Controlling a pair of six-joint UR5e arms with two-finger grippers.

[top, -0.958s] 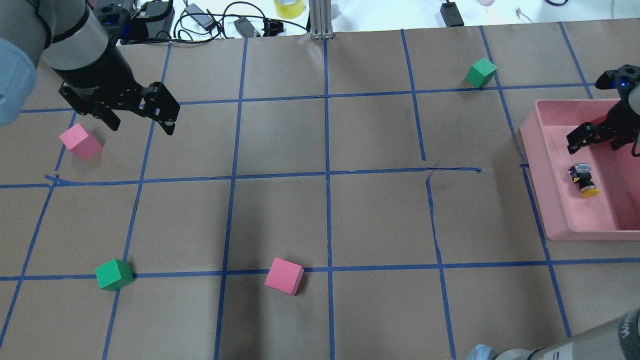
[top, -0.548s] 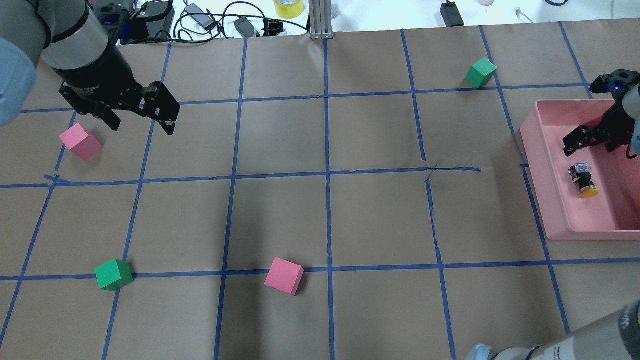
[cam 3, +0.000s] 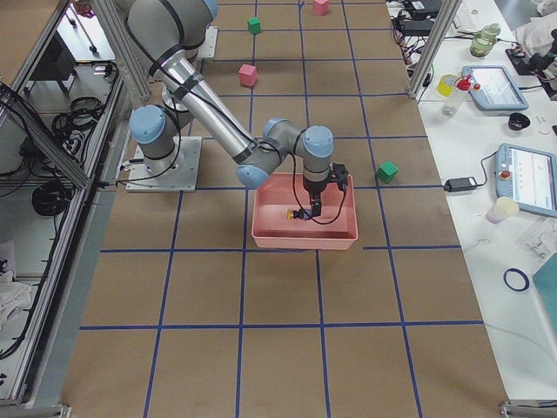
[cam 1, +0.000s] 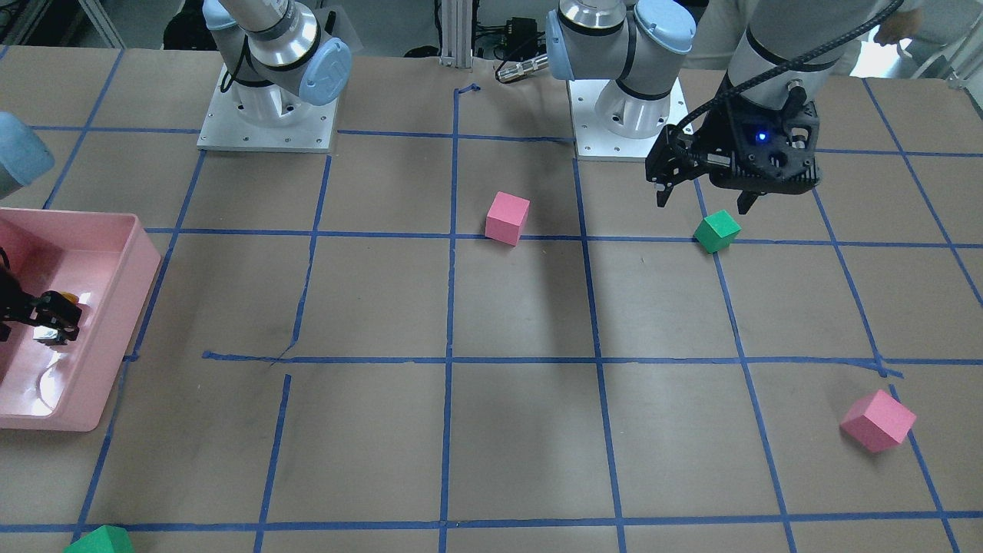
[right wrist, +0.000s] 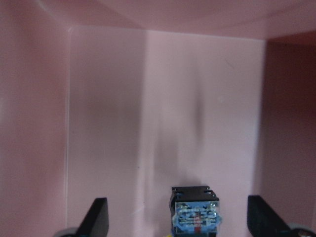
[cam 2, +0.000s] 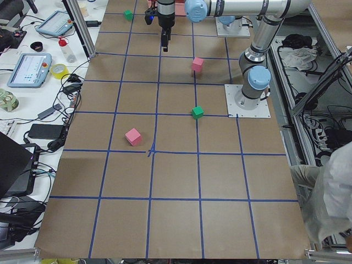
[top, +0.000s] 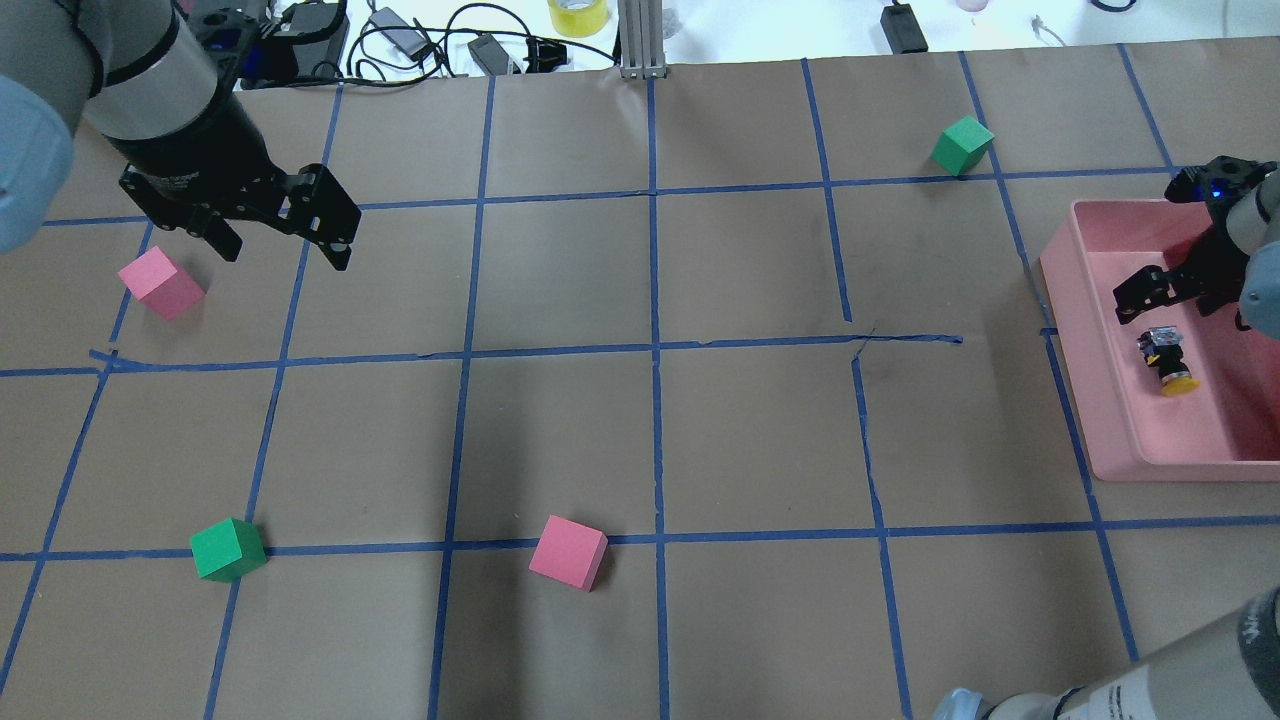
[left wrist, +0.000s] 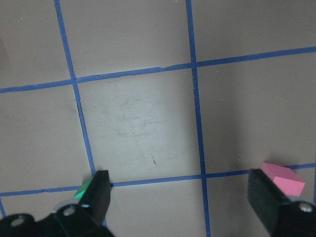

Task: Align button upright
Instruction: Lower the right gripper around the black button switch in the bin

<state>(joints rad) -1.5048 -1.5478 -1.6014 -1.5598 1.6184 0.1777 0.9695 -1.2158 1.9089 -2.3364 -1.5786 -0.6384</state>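
The task is barely begun: the button (top: 1166, 362) lies on its side on the floor of the pink bin (top: 1080, 330) at the table's right end, so none of the righting is done. In the overhead view its yellow cap points toward the robot and its whitish base block points away. The right gripper (top: 1166, 303) hangs inside the bin, just over the base end of the button, with its jaws spread wide. The right wrist view shows the base block low in the middle, between the two fingertips (right wrist: 98, 217) and clear of both. Nothing is pinched, and the pictures do not show how high the tips are above the bin floor. The step in hand looks like the approach for a grasp. What is left, by this reading, is nearly everything: lowering around the body, closing on it, lifting, turning it so the cap faces up, and setting it on its base. The round body could roll or slip as the jaws close, and the bin wall is near. The left gripper (top: 285, 250) hovers well apart over the far left of the table, near a pink cube (top: 160, 283), its jaws also spread and empty, and it seems to play no part for now.
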